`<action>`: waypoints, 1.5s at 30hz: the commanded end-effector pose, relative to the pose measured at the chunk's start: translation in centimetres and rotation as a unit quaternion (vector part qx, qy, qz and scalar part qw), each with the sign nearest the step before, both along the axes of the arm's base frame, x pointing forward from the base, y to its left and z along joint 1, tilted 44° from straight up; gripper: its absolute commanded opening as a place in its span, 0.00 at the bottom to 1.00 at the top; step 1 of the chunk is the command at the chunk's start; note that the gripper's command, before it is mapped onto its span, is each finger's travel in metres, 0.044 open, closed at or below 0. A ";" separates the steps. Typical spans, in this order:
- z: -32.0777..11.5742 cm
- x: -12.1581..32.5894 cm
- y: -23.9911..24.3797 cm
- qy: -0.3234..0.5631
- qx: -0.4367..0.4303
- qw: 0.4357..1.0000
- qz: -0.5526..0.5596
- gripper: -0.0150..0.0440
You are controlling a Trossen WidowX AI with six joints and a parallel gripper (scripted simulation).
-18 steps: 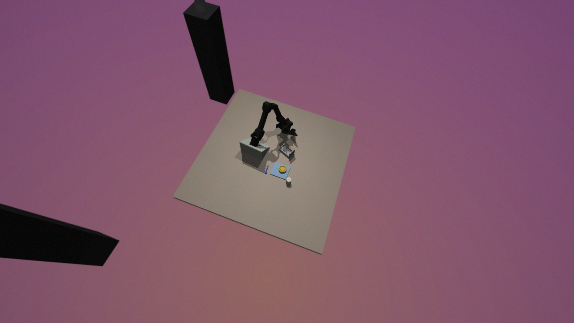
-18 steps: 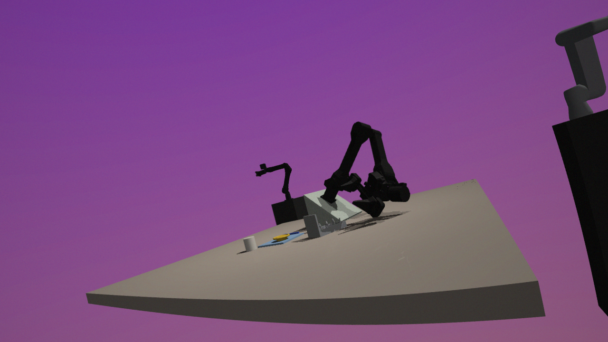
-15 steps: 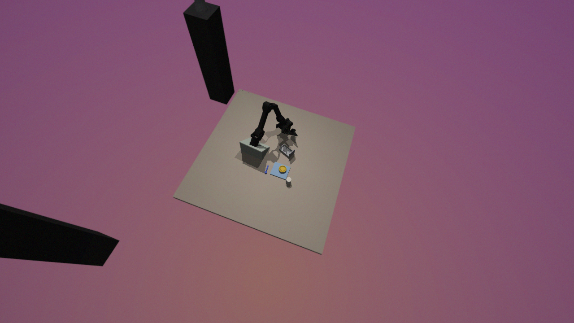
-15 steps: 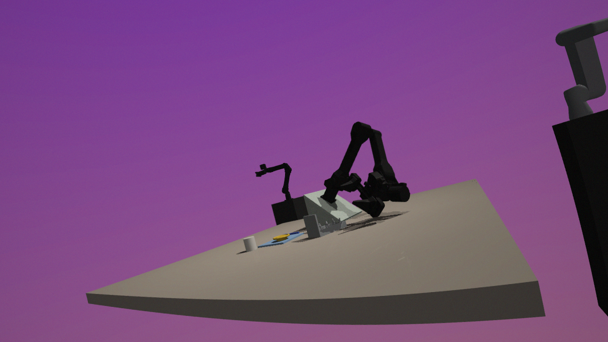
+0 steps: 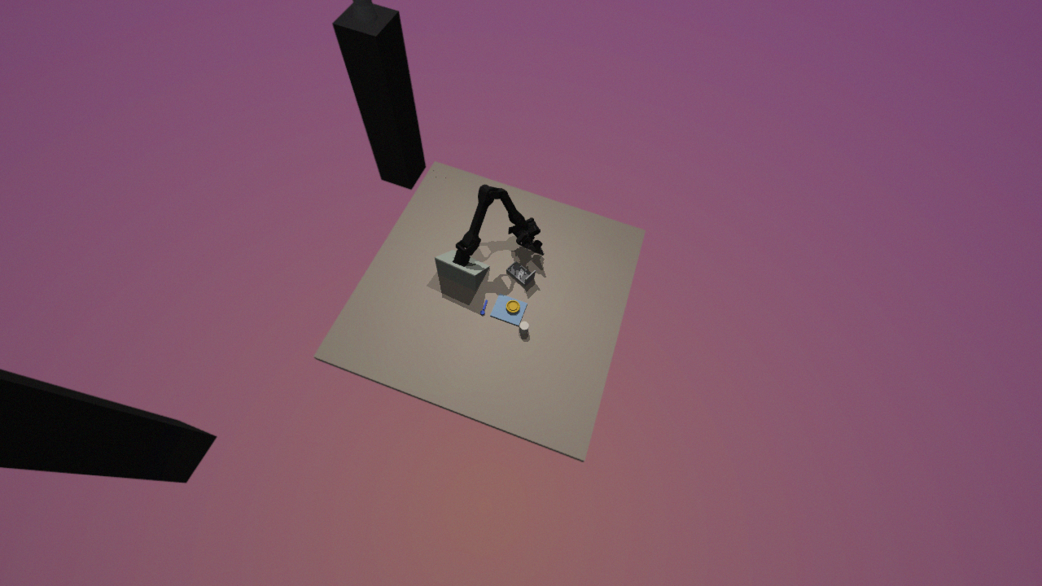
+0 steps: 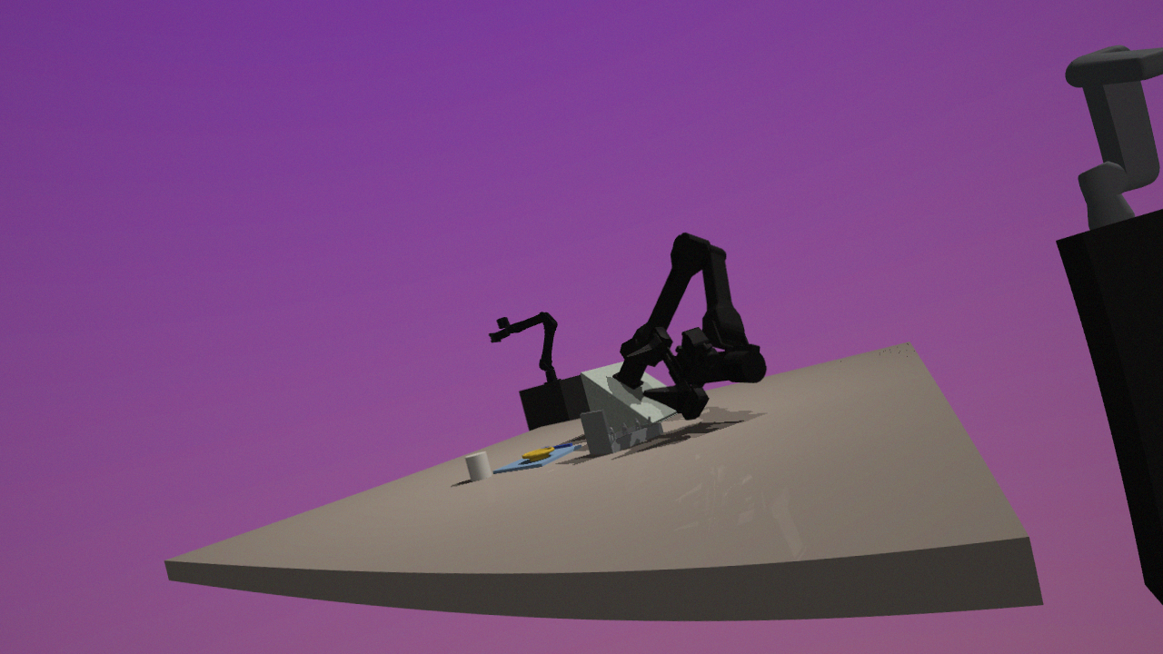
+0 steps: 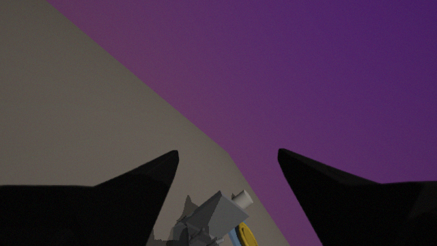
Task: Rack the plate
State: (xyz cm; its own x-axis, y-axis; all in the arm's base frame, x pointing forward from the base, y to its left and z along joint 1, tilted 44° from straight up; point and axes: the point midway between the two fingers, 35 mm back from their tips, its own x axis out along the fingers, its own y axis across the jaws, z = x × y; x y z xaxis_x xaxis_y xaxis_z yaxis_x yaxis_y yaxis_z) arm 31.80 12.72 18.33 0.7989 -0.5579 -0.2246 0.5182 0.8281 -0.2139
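Surface: broad tan square table top [image 5: 451, 378] against a purple backdrop, with the arm's grey pedestal near its middle.
Claw: black parallel-jaw gripper [image 5: 537, 250] hangs above the table, fingers spread wide with nothing between them.
Plate: small round yellow plate [image 5: 513, 307] lies flat on a light blue square mat [image 5: 501, 312], untouched.
Rack: grey wire dish rack [image 5: 521, 275] sits between claw and plate, no plate in its slots.
Key relation: in the top view the plate lies at about 7 o'clock from the claw, beyond the rack; in the wrist view it peeks at 6 o'clock, low at the frame's edge.
Neighbours: white cylindrical cup [image 5: 523, 329] just beside the mat's corner; blue utensil [image 5: 483, 307] beside the mat's other side.
Judgement: pick not yet begun; the claw must probably clear the rack, then descend.
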 end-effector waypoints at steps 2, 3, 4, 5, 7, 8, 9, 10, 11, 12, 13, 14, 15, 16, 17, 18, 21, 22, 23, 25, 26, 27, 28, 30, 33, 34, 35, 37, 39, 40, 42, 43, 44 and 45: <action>-1.5 1.6 -1.6 0.058 -0.010 0.998 -0.011 0.93; -1.7 1.9 -2.0 0.064 -0.008 0.998 -0.015 0.93; -1.8 2.2 -2.4 0.070 -0.006 0.997 -0.020 0.93; -1.9 2.5 -2.8 0.075 -0.004 0.997 -0.024 0.93; -2.2 3.0 -3.6 0.086 0.001 0.996 -0.032 0.93; -2.3 3.3 -4.0 0.092 0.004 0.995 -0.036 0.93; -2.4 3.6 -4.5 0.097 0.006 0.994 -0.040 0.93; -2.5 3.8 -4.9 0.102 0.009 0.994 -0.044 0.93; -2.6 4.1 -5.3 0.107 0.012 0.993 -0.048 0.93; -2.7 4.4 -5.8 0.112 0.015 0.992 -0.051 0.93; -2.9 4.5 -6.1 0.122 0.013 0.991 -0.053 0.93; -3.2 4.7 -6.6 0.133 0.011 0.990 -0.055 0.93; -3.4 4.9 -7.0 0.144 0.010 0.988 -0.057 0.93; -3.6 5.1 -7.5 0.155 0.009 0.986 -0.059 0.93; -3.9 5.3 -7.9 0.166 0.008 0.984 -0.060 0.93; -4.1 5.4 -8.4 0.177 0.007 0.982 -0.062 0.93; -4.9 5.9 -9.8 0.209 0.006 0.976 -0.066 0.93; -5.1 6.0 -10.2 0.220 0.006 0.973 -0.067 0.93; -5.3 6.1 -10.7 0.231 0.006 0.971 -0.067 0.93; -5.9 6.3 -11.6 0.254 0.007 0.965 -0.068 0.93; -6.1 6.4 -12.1 0.265 0.008 0.962 -0.068 0.93; -6.4 6.5 -12.5 0.276 0.010 0.959 -0.068 0.93; -6.6 6.5 -13.0 0.287 0.011 0.956 -0.068 0.93; -7.1 6.6 -13.9 0.308 0.014 0.949 -0.068 0.93; -7.9 6.7 -15.2 0.342 0.022 0.937 -0.062 0.93; -8.3 6.6 -15.5 0.358 0.025 0.932 -0.058 0.93; -8.7 6.6 -15.8 0.372 0.029 0.926 -0.053 0.93; -9.4 6.5 -16.5 0.401 0.038 0.914 -0.042 0.93; -10.1 6.3 -17.2 0.428 0.049 0.902 -0.031 0.93; -10.4 6.2 -17.5 0.441 0.055 0.896 -0.025 0.93; -11.0 6.0 -18.1 0.465 0.067 0.883 -0.013 0.93; -11.3 5.9 -18.4 0.476 0.073 0.876 -0.007 0.93; -11.6 5.8 -18.7 0.486 0.080 0.870 -0.001 0.93; -11.8 5.7 -19.0 0.496 0.086 0.864 0.005 0.93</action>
State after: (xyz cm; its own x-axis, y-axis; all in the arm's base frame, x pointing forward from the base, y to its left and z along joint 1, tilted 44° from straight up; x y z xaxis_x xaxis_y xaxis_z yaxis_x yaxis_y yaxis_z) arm 37.87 -5.41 7.87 0.2351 -0.4961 -0.8358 0.2028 0.8661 -0.4570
